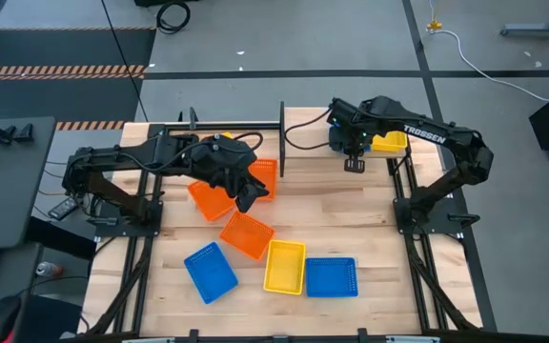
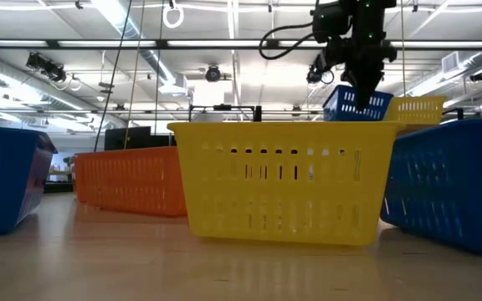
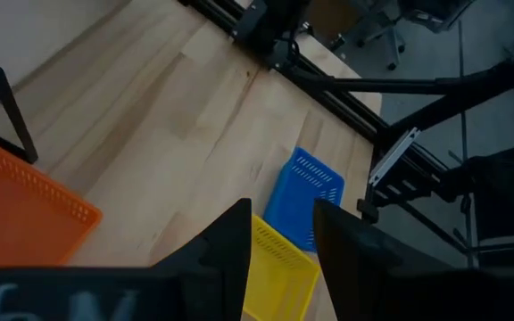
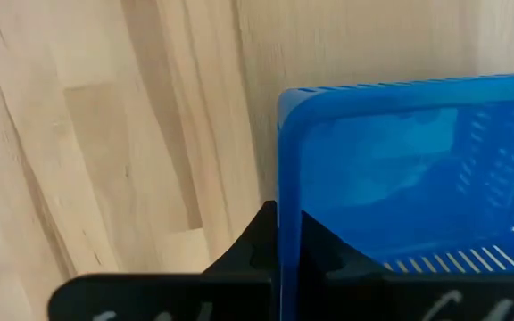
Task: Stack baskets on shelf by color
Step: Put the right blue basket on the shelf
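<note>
My right gripper (image 1: 354, 162) is at the table's far right, shut on a blue basket (image 2: 356, 106) beside a yellow basket (image 1: 389, 143). Both are over a light-wood board (image 1: 317, 164) that looks like the shelf, its posts hidden. My left gripper (image 1: 248, 198) hovers mostly shut above two orange baskets (image 1: 213, 197) (image 1: 260, 176), touching nothing. A third orange basket (image 1: 246, 233), two blue ones (image 1: 210, 272) (image 1: 332, 276) and a yellow one (image 1: 284, 267) stand on the tabletop nearer the front. My right gripper (image 4: 290, 250) pinches one side wall of the blue basket at its rim (image 4: 280, 160), one finger outside and one inside. The fingers come from above, pointing down. The basket stays open side up; whether its base rests on the board cannot be seen.
A black post (image 1: 281, 138) stands up at the far middle, with cables beside it. Black frame rails run along the table's left and right edges. Bare wood lies between the front row of baskets and the right arm.
</note>
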Available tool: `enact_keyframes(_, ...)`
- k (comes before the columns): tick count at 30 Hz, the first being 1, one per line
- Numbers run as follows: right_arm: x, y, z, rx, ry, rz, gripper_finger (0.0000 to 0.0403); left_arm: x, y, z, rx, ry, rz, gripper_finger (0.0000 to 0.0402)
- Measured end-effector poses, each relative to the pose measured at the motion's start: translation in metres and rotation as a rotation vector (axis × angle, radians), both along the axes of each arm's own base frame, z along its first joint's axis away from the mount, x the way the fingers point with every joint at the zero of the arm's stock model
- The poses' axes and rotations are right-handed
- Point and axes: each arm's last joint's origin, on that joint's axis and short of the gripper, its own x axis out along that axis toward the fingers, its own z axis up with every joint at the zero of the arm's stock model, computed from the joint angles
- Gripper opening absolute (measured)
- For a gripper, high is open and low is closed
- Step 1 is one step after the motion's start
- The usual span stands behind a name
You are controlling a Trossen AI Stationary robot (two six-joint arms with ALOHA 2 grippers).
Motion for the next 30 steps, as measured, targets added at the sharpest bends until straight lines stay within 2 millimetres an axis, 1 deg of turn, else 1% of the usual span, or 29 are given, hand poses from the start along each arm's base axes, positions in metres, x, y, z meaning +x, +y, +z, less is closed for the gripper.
enact_keyframes(11, 0.0043, -0.0027, 0.0006, -0.037, -0.036, 0.042, 0.0009, 0.0001, 0.0, 0.0002, 0.0, -0.002, 0.0, 0.0128)
enact_keyframes(19, 0.0053, -0.0073, 0.0015, -0.078, -0.051, 0.024, 0.0011, 0.0001, 0.0, 0.0001, 0.001, -0.002, -0.001, 0.0128)
enact_keyframes(30, 0.0069, -0.0088, 0.0022, -0.076, -0.084, -0.019, 0.0054, 0.0001, 0.0, 0.0001, 0.001, -0.001, -0.001, 0.0128)
